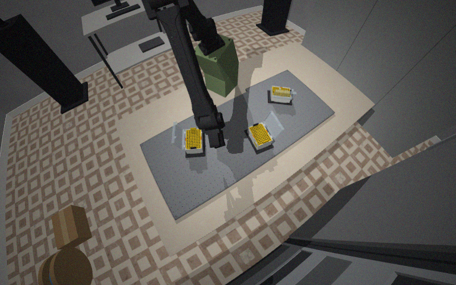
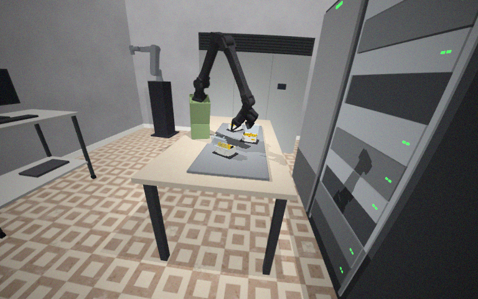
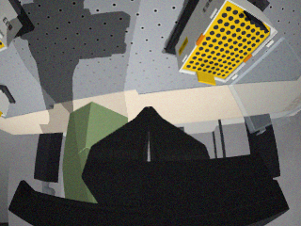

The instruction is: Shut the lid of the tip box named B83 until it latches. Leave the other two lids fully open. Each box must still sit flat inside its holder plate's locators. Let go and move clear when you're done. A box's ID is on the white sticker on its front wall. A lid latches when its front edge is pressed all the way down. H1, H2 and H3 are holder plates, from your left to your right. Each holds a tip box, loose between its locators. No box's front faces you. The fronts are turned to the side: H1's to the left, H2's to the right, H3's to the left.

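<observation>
- Claw (image 1: 217, 143) is clenched on nothing, probably fisted to push a lid rather than grasp.
- It hangs just beside the near tip box (image 1: 193, 139), opposite its raised lid (image 1: 173, 132), likely to view the front wall.
- Can't tell which box is B83; the stickers are unreadable.
- Middle box (image 1: 259, 135) and far box (image 1: 281, 93) are open too.

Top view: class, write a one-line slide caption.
Shut gripper hovers beside one of three open-lidded tip boxes on the grey plate.

Three open tip boxes: one (image 1: 193, 140), another (image 1: 259, 135), a third (image 1: 281, 93), each on its own holder plate, share one grey mat (image 1: 188, 181) on one desk (image 1: 350, 90).
</observation>
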`<state>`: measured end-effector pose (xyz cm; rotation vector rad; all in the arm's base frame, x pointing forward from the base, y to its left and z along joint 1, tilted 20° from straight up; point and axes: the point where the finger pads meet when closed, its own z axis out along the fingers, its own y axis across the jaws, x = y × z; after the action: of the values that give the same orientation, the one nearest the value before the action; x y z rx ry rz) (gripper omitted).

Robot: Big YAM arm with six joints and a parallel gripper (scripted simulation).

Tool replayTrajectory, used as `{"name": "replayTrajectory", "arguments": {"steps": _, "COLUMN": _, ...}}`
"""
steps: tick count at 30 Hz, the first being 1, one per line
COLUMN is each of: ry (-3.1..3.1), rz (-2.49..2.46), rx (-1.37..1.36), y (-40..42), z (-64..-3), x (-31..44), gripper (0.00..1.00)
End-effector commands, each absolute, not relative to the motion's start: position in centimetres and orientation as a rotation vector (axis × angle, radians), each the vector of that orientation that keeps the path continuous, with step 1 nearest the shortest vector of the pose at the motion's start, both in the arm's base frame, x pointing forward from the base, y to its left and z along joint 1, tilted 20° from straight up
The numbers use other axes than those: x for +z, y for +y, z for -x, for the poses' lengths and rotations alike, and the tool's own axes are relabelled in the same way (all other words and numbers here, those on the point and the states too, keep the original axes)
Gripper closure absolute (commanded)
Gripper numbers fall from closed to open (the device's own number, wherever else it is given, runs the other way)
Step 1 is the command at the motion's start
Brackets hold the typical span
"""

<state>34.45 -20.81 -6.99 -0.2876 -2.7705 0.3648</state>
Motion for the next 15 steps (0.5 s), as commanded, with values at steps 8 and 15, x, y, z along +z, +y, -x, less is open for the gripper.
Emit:
{"name": "replayTrajectory", "arguments": {"steps": 8, "ry": -2.786, "rz": 0.284, "rx": 0.372, "y": -23.0, "z": -36.1, "x": -11.7, "gripper": 1.00}}
{"name": "replayTrajectory", "arguments": {"steps": 15, "ry": -2.783, "rz": 0.283, "rx": 0.371, "y": -23.9, "z": -36.5, "x": -14.6, "gripper": 1.00}}
